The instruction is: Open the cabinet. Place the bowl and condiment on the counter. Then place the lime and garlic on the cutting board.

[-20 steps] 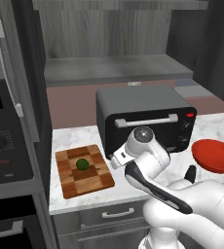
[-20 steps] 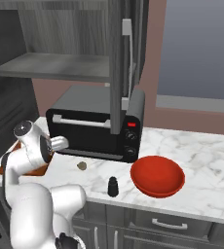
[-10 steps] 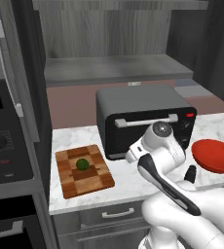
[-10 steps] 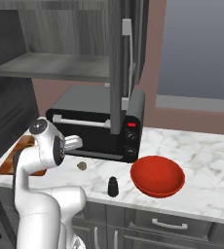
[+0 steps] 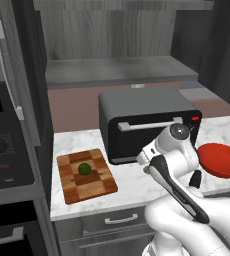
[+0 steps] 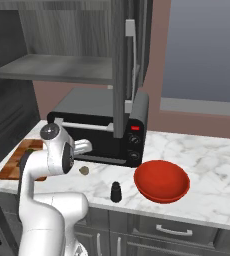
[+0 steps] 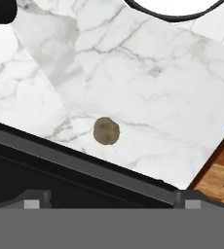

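**Garlic Pickup: Handling Notes**

The cabinet (image 6: 119,65) stands open, its shelf bare. The bowl (image 6: 161,180) and the condiment (image 6: 116,191) rest on the counter (image 6: 212,165). The lime (image 5: 84,169) sits on the cutting board (image 5: 85,175). By the look of the layout, only the garlic remains to be placed.

**Location of the part.** The garlic (image 7: 106,131) lies on the bare marble, just in front of the black toaster oven (image 5: 147,122) and apart from it. It sits between the board and the condiment. In the hand view it appears near the centre, with a corner of the board at the lower right.

**Gripper state.** The gripper (image 7: 109,204) is above the counter, looking down on the garlic. Its jaws are spread wide and hold nothing.

**Expected handling.** The garlic is likely light and firm, with a lumpy, roughly round shape. It may roll or squirt sideways if pinched off-centre. The papery skin probably gives fair friction.

**Recommended grasp.**
1. Centre the jaws over the bulb.
2. Descend until the fingertips straddle its widest part.
3. Close across the middle, not the top.

Keep clear of the oven front during descent.
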Motion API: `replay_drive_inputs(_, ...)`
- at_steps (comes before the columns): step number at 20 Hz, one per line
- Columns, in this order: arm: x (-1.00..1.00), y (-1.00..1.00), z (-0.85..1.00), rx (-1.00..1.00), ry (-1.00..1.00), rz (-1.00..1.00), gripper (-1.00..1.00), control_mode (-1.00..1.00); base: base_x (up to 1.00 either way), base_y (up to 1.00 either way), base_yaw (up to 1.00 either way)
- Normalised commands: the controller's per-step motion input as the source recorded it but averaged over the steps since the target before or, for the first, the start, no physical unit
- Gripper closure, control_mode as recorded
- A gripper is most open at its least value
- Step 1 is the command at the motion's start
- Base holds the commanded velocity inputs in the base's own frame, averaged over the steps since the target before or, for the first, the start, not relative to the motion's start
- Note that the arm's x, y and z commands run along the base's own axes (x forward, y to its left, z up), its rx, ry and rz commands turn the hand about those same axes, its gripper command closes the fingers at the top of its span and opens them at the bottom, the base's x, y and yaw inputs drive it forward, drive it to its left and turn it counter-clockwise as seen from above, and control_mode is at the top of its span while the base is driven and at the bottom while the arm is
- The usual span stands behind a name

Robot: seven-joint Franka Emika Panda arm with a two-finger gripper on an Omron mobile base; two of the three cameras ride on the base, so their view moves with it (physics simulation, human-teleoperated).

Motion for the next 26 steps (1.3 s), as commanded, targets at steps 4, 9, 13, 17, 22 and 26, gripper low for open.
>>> replay_drive_inputs(4, 0.0, -0.02, -0.18, 0.0, 0.01, 0.0, -1.0, -1.0, 0.0, 0.0, 0.0)
replay_drive_inputs(9, 0.0, -0.02, -0.32, 0.0, 0.04, 0.0, -1.0, -1.0, 0.0, 0.0, 0.0)
replay_drive_inputs(13, 0.0, 0.0, -0.36, 0.0, 0.03, 0.0, -1.0, -1.0, 0.0, 0.0, 0.0)
replay_drive_inputs(17, 0.0, 0.0, -0.42, 0.0, 0.01, 0.0, -1.0, -1.0, 0.0, 0.0, 0.0)
replay_drive_inputs(22, 0.0, 0.0, -0.48, 0.0, 0.0, 0.0, -1.0, -1.0, 0.0, 0.0, 0.0)
replay_drive_inputs(26, 0.0, 0.0, -0.52, 0.0, 0.0, 0.0, -1.0, -1.0, 0.0, 0.0, 0.0)
